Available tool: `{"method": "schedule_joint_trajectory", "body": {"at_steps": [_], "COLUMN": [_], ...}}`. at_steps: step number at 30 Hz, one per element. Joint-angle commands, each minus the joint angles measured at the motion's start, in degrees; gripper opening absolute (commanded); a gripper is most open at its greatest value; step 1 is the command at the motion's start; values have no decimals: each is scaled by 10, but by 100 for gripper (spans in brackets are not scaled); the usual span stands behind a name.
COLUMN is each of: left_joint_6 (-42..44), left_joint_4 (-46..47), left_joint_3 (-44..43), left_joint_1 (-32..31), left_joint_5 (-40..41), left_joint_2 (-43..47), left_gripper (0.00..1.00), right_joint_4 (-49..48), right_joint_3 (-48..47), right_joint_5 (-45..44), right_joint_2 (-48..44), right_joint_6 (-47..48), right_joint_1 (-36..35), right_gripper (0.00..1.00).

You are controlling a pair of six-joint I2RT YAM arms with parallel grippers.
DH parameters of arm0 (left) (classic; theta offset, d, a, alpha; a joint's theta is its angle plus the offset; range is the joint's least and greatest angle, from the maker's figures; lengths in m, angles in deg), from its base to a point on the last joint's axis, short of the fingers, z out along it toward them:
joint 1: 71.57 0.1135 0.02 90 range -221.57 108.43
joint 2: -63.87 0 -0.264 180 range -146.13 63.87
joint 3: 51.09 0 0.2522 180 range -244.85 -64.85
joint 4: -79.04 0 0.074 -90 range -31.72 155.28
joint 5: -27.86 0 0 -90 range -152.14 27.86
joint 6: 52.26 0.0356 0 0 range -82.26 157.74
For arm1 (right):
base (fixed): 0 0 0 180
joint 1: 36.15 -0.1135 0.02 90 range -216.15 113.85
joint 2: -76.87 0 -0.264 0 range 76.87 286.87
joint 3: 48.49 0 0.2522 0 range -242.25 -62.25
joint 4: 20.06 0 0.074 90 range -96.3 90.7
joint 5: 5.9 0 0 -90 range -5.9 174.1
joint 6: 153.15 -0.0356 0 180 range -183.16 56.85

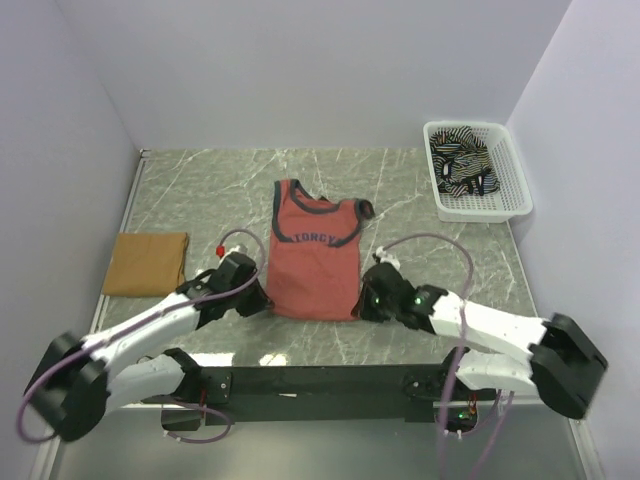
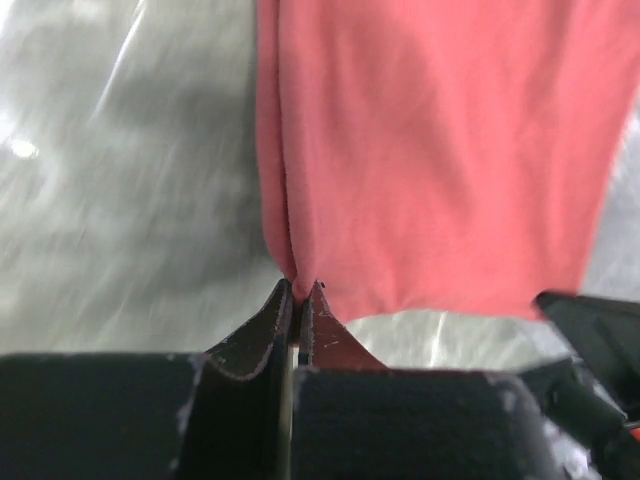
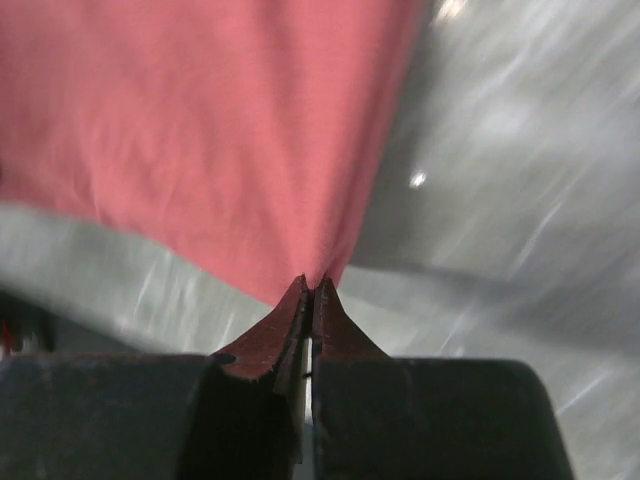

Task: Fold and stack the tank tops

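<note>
Three tank tops are in view, each in a different place. A soft brick-red tank top [image 1: 318, 258] with dark chest lettering and dark trim lies spread flat in the middle of the grey-green marbled table [image 1: 210, 190], neck away from the arms and hem toward them. A plain mustard-tan tank top [image 1: 146, 263] sits folded into a neat rectangle near the table's left edge, well apart from the red one. A black-and-white striped tank top [image 1: 463, 167] lies crumpled inside the single white plastic mesh basket [image 1: 480, 210] at the far right corner.

Two grippers are at work, one at each near corner of the red garment. The left gripper [image 2: 303, 290] has its fingers pressed together with almost no gap, pinching the near left corner of the brick-red tank top [image 2: 440, 160], and the cloth bunches into a small fold at the tips. The right gripper [image 3: 311, 285] is likewise closed tight, nipping the near right corner of the same top [image 3: 200, 130]. Both wrist views are blurred, so the exact depth of each grip cannot be told.
</note>
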Motion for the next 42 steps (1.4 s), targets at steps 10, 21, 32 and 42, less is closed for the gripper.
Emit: {"method": "schedule_joint_trajectory", "body": {"at_steps": [10,21,32,42], "left_joint_6": [-81,33,136,125], "left_joint_4": [-182,-81,142,190], "left_joint_3": [57,-169,-461,-563], "left_joint_1": [-52,-47,-43,-38], "left_joint_5": [-92,-31,-77,-115], "left_joint_2": [164,52,-371,-546], "left_gripper": [32,56,29,28], "right_joint_4": [136,174,-40,-149], "right_joint_3": [64,-54,-101,-19], "right_joint_5": [-42,-101,110,128], "right_joint_2": [-133,-237,21,65], "right_joint_6": [-225,-58,-24,-136], "right_joint_1": [-251,87,387,394], "right_gripper": [33,67,61,41]}}
